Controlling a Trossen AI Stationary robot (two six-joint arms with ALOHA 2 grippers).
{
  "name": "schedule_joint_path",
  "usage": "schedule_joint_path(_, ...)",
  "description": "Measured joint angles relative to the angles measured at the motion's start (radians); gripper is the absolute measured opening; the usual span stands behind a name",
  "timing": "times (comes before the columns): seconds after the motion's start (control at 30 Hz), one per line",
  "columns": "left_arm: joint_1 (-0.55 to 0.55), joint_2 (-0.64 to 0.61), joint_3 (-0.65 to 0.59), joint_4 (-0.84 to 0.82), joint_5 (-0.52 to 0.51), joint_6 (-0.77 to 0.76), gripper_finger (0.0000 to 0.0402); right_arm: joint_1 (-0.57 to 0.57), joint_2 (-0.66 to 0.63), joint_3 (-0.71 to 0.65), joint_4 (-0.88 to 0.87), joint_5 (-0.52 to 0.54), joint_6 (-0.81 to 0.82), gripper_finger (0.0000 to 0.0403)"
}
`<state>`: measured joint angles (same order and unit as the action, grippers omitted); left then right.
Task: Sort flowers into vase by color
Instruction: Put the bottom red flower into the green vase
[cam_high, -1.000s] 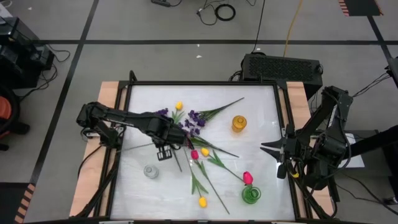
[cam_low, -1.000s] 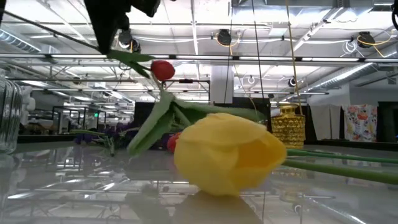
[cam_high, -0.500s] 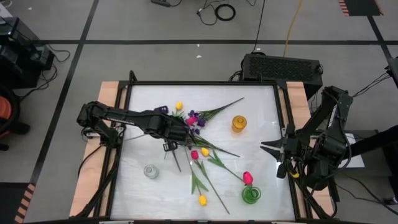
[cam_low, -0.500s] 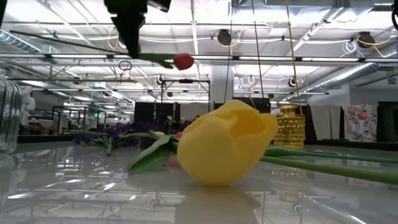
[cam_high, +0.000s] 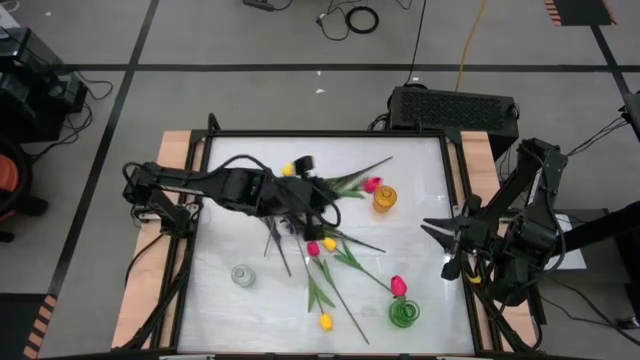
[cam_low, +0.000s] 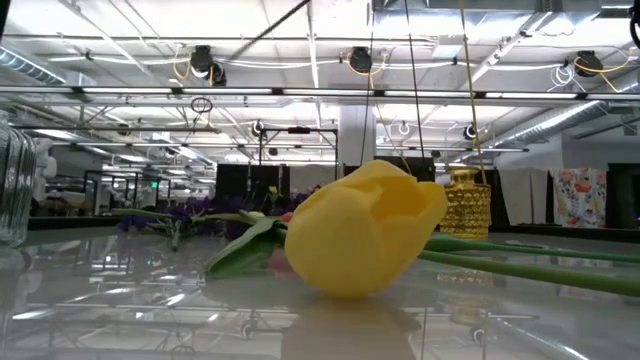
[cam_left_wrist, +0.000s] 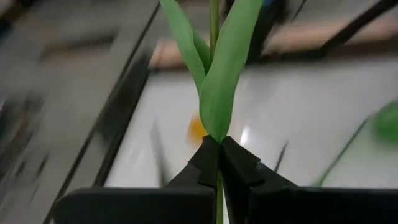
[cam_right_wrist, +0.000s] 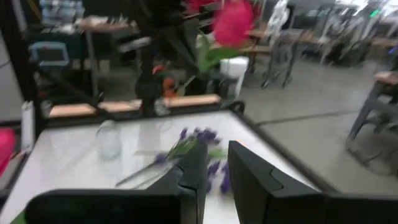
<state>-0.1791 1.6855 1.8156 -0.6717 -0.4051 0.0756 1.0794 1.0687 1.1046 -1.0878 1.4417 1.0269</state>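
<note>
The pink tulip (cam_high: 372, 185) is being carried above the upper middle of the bench (cam_high: 420, 215), its bloom just left of the amber vase (cam_high: 385, 198). The left pincer (cam_high: 300, 196) is clamping its stem low, below the leaves, probably so the head can travel first. Other flowers are lying tangled at the centre; a green vase (cam_high: 404, 313) is holding one pink bloom at lower right. The right pincer (cam_high: 437, 229), slightly parted and holding nothing, is waiting at the right edge, leaving room around the amber vase.
</note>
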Motion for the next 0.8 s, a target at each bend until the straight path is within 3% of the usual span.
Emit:
schedule_joint_path(0.17, 0.002, 0.000, 0.000, 0.349, 0.159, 0.164, 0.0007, -0.002, -0.005, 0.001, 0.001, 0.123, -0.024, 0.0057)
schedule_joint_path(0.37, 0.024, 0.002, 0.000, 0.606, 0.376, 0.168, 0.0007, -0.059, -0.025, 0.037, 0.077, 0.090, -0.151, 0.0075)
schedule_joint_path(0.5, 0.030, 0.053, 0.001, 0.755, 0.469, 0.168, 0.0007, -0.126, -0.025, 0.052, 0.240, 0.013, -0.362, 0.0102)
schedule_joint_path(0.8, 0.055, 0.147, -0.002, 0.925, 0.480, 0.166, 0.0007, -0.266, -0.035, 0.069, 0.680, -0.303, -0.936, 0.0152)
